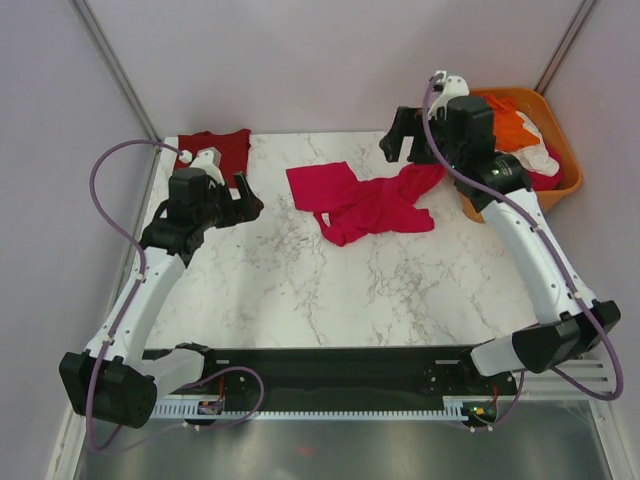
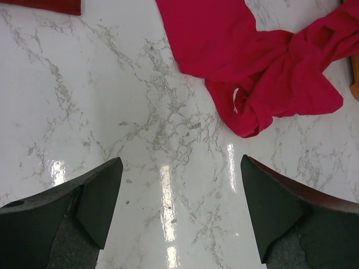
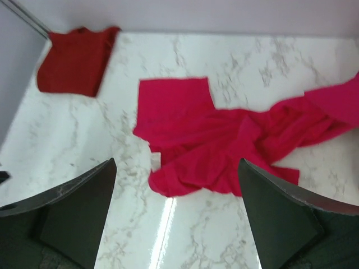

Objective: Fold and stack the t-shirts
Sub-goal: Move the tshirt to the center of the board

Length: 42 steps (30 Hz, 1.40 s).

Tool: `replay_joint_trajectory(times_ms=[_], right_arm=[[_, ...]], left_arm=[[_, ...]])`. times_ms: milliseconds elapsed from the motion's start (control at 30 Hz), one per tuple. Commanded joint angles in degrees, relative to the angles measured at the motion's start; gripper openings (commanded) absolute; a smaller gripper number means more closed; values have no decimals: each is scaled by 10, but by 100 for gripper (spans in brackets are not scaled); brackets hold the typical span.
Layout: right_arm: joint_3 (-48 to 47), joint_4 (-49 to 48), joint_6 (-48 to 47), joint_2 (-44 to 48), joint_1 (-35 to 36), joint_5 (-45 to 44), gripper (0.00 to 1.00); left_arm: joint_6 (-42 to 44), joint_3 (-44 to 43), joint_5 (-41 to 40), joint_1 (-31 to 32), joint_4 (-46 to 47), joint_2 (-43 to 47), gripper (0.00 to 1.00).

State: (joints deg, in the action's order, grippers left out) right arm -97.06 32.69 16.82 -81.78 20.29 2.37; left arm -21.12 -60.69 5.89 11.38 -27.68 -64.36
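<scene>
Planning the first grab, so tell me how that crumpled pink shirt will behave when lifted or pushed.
The pink shirt will probably hang limp and unfurl: it lies in soft bunched folds. It looks thin, so likely light. Pushed, it would probably bunch up on the glossy table rather than slide whole.

Top view: bright, even, diffuse overhead light; shadows faint, soft on glossy white marble-veined counter (image 1: 300, 290). Left wrist view: sharp focus; vertical white glare streaks on counter. Right wrist view: soft blur throughout, outline of crumpled magenta-pink cloth shirt (image 3: 213, 140) smeared; one glare streak toward near edge.
</scene>
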Motion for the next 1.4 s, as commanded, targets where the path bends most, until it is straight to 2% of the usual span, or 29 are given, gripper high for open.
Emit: replay_joint_trajectory(times_ms=[0,100,133,267,367,533,800,833,1067,1133,1167,1200,1233,1300,1333,1367], right_arm=[[53,30,3,-19,1,-56,98],[114,16,3,-49,1,-26,98],[129,10,4,-60,2,15,98],[182,-18,13,-117,29,31,95],[208,-33,4,-152,64,14,91],[247,-84,-2,-227,73,19,88],[207,-121,-18,-297,73,25,93],[195,-124,-17,-302,73,22,94],[145,-120,-6,-350,88,-20,93],[123,-110,-5,-363,99,-37,80],[115,-106,-4,-377,103,-46,68],[108,-95,-4,-384,106,-52,41],[97,-90,-4,-390,108,-54,30],[94,-88,-5,-399,113,-58,13],[95,-87,-4,-399,116,-57,0],[95,-87,-3,-398,120,-55,0]], left_arm=[[-25,-16,-5,3,-11,-5,94],[-43,-2,-12,29,-11,-29,92],[-49,-1,-21,40,-11,-46,92],[-70,-19,-25,87,-10,-83,91],[-71,-36,-29,88,-10,-90,91],[-70,-44,-29,88,-10,-101,91],[-70,-31,-29,88,-10,-42,91],[-28,-31,-29,88,-39,-36,91],[0,-18,-57,88,-62,-4,91],[3,-13,-58,88,-62,-1,91],[7,-12,-74,88,-62,-2,91],[10,-10,-76,87,-62,-3,91],[12,-9,-80,87,-62,-5,91],[20,-8,-87,87,-62,-9,91],[21,-8,-90,87,-62,-11,91],[24,-7,-96,86,-62,-15,91]])
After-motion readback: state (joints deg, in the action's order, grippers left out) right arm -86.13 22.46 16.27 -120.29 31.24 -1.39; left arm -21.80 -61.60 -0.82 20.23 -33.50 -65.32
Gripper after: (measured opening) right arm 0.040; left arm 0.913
